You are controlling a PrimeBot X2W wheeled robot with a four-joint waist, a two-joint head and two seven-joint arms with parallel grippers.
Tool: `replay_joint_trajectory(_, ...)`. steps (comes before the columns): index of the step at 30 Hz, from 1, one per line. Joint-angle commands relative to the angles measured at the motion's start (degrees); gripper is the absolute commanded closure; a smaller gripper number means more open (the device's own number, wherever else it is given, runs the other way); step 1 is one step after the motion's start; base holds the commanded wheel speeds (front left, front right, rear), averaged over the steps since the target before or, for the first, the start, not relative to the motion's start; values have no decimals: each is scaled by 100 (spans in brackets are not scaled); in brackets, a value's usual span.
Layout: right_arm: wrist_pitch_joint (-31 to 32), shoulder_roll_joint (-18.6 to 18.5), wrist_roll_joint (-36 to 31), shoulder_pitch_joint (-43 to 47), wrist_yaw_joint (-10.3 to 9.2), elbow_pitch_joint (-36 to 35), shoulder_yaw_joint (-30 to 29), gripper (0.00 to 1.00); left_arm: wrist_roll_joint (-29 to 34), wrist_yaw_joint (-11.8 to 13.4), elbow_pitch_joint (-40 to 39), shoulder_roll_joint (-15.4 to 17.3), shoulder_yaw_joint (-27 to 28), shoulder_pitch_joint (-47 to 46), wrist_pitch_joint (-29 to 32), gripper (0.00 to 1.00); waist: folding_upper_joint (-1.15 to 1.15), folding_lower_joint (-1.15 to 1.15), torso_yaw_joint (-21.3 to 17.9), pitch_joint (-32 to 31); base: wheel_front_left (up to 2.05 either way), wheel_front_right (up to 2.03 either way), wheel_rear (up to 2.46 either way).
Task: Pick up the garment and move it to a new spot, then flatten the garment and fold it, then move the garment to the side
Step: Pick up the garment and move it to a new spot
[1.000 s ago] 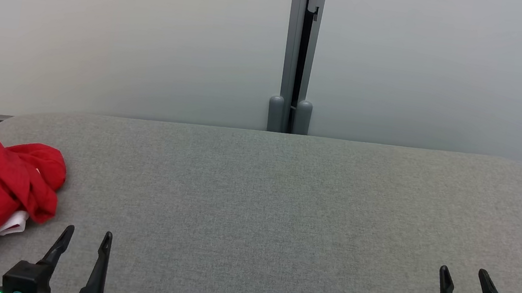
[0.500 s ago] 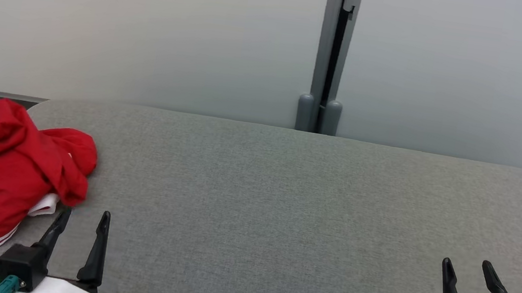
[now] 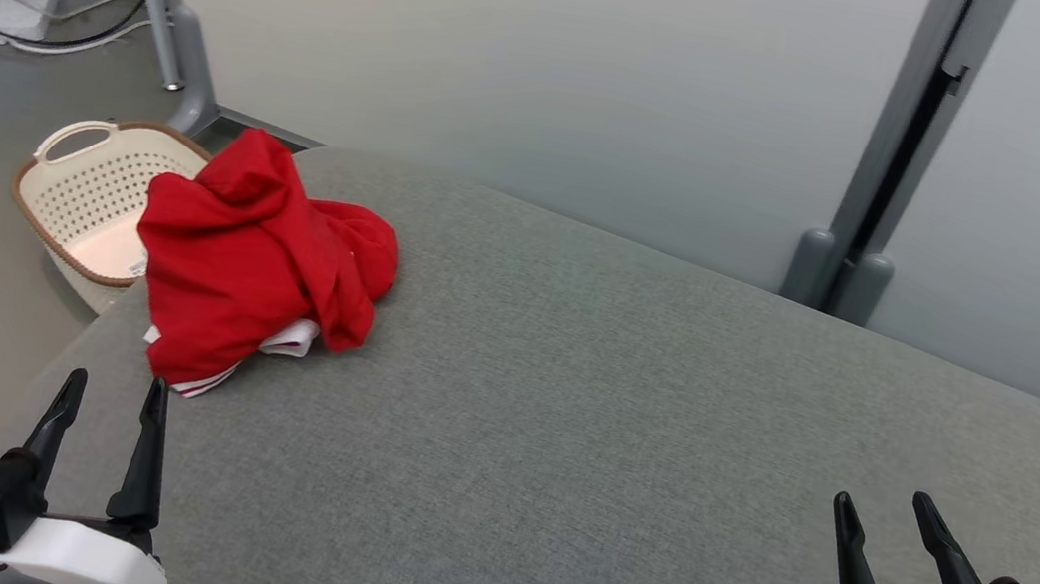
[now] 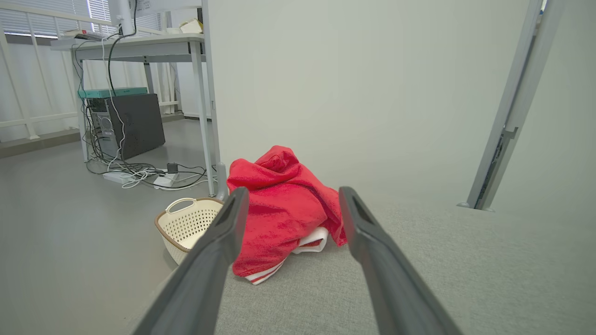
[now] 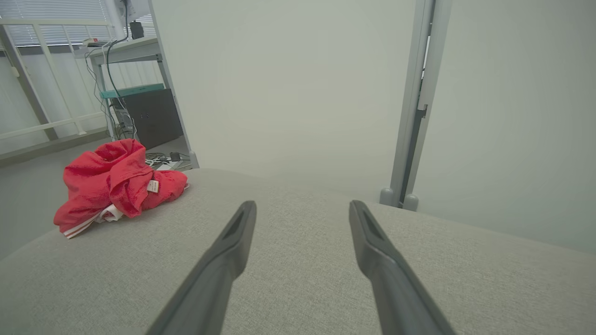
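Lining up on the red garment [image 3: 257, 267]
It lies bunched at the desk's [image 3: 561, 438] left corner, by a basket [image 3: 82, 184]. The left hand [image 3: 117, 377] and right hand [image 3: 883, 499] gape wide, empty. Best bring the left hand over the heap and pinch a thick fold.

Garment [image 3: 257, 267]: solid red, with white trim and thin red-and-white stripes at one edge. Tabletop [image 3: 613, 425]: even mid-grey with a fine woven fleck. Basket [image 3: 86, 195]: cream, dotted with small holes, brown rim. Left pincer [image 3: 118, 380] and right pincer [image 3: 882, 499]: black fingers, white shells, teal fittings. Wall [image 3: 557, 86]: pale grey.
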Motion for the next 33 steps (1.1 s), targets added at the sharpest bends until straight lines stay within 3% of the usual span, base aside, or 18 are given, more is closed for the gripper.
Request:
replay_joint_trajectory(1, -39, -14, 4, -63, 0, 3, 27, 0, -62, 29, -6, 29, 39, -20, -10, 0, 0, 0, 365, 23, 0, 0, 0)
replay_joint_trajectory(14, -44, -99, 58, -347, -1, 77, 198, 0, -184, 99, -166, -42, 198, 82, -10, 0, 0, 0, 538, 190, 0, 0, 0)
replay_joint_trajectory(25, -19, -86, 55, -254, -1, 38, 68, 0, -188, 27, 103, -82, -38, -257, 22, 0, 0, 0, 578, 264, 0, 0, 0)
replay_joint_trajectory(33, 393, -326, -59, -649, -1, -513, 57, 0, -445, -64, 872, -255, -292, -1338, 70, 0, 0, 0, 38, 1287, 0, 0, 0)
